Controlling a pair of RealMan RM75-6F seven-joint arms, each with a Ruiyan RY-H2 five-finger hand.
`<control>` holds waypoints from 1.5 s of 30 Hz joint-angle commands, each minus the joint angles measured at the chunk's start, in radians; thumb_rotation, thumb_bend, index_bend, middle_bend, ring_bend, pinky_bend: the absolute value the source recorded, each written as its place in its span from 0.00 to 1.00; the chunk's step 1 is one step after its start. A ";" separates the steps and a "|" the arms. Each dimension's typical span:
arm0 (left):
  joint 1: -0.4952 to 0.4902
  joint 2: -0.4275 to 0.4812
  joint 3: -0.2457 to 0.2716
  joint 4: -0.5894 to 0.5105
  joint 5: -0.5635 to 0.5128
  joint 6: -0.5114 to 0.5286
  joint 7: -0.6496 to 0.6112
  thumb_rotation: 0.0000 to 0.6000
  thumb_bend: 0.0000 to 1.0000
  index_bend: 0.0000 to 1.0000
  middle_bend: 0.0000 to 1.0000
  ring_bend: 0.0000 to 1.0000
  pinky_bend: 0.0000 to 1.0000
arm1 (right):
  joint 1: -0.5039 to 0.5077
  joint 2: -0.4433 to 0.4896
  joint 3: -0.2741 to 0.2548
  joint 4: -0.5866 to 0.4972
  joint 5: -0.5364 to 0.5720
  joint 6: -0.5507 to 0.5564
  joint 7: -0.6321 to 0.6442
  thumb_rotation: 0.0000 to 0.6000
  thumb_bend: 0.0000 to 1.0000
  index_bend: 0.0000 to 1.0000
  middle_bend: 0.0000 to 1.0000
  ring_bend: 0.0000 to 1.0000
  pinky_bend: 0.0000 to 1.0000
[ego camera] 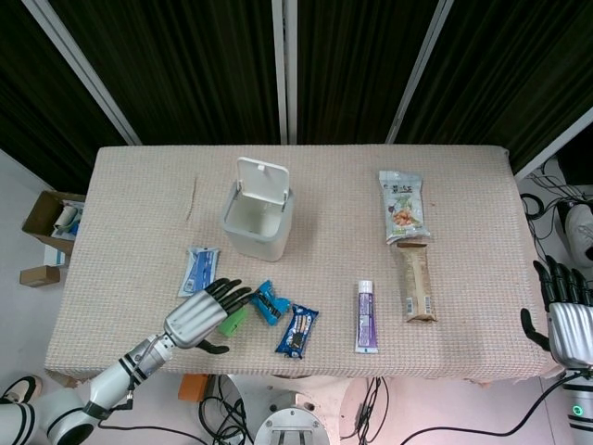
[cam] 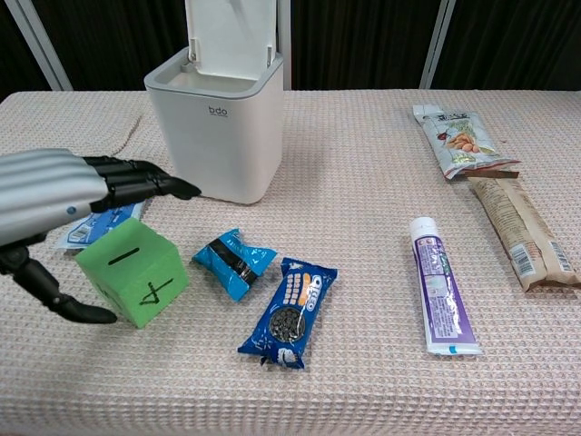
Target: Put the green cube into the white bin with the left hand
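Observation:
The green cube (cam: pixel 134 272) with a black 4 on its side sits on the table near the front left; in the head view only a sliver of the green cube (ego camera: pixel 235 321) shows past my fingers. My left hand (cam: pixel 56 193) hovers over the cube, fingers spread above it and thumb low beside its left face, holding nothing; the same left hand (ego camera: pixel 198 315) shows in the head view. The white bin (ego camera: pixel 254 230) stands behind with its lid flipped up, also seen as the white bin (cam: pixel 215 132). My right hand (ego camera: pixel 564 320) hangs off the table's right edge, fingers apart.
A blue flat packet (ego camera: pixel 198 271) lies left of the cube. A blue snack pack (cam: pixel 232 261) and an Oreo pack (cam: pixel 290 310) lie just right of it. A toothpaste tube (cam: pixel 440 295), a brown bar (cam: pixel 521 232) and a nut bag (cam: pixel 457 138) lie on the right.

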 commanded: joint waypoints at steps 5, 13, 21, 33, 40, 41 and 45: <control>-0.031 -0.069 -0.011 0.088 -0.013 -0.059 -0.005 0.81 0.11 0.06 0.11 0.07 0.17 | -0.001 0.002 0.000 0.001 0.005 -0.005 0.006 1.00 0.36 0.00 0.00 0.00 0.00; -0.038 -0.082 -0.017 0.124 -0.061 -0.103 -0.009 1.00 0.19 0.10 0.12 0.10 0.26 | 0.001 0.001 0.000 0.003 0.008 -0.012 0.011 1.00 0.36 0.00 0.00 0.00 0.00; -0.029 -0.087 -0.024 0.118 -0.065 -0.076 0.013 1.00 0.32 0.51 0.47 0.39 0.68 | 0.002 0.000 0.000 0.006 0.011 -0.015 0.014 1.00 0.36 0.00 0.00 0.00 0.00; -0.037 0.017 -0.201 0.011 0.011 0.192 -0.097 1.00 0.34 0.57 0.53 0.45 0.71 | 0.002 -0.002 -0.003 0.006 0.004 -0.013 0.016 1.00 0.36 0.00 0.00 0.00 0.00; -0.123 0.029 -0.360 0.018 -0.106 0.158 -0.159 1.00 0.35 0.58 0.54 0.45 0.70 | 0.005 0.000 -0.004 -0.003 -0.003 -0.013 0.003 1.00 0.36 0.00 0.00 0.00 0.00; -0.139 0.025 -0.375 0.026 -0.139 0.129 -0.156 1.00 0.35 0.58 0.54 0.45 0.70 | 0.005 0.001 -0.004 -0.005 -0.003 -0.014 0.002 1.00 0.36 0.00 0.00 0.00 0.00; -0.213 -0.032 -0.427 0.087 -0.256 0.029 -0.148 1.00 0.35 0.58 0.54 0.45 0.70 | 0.008 0.001 -0.004 -0.008 -0.002 -0.018 -0.001 1.00 0.36 0.00 0.00 0.00 0.00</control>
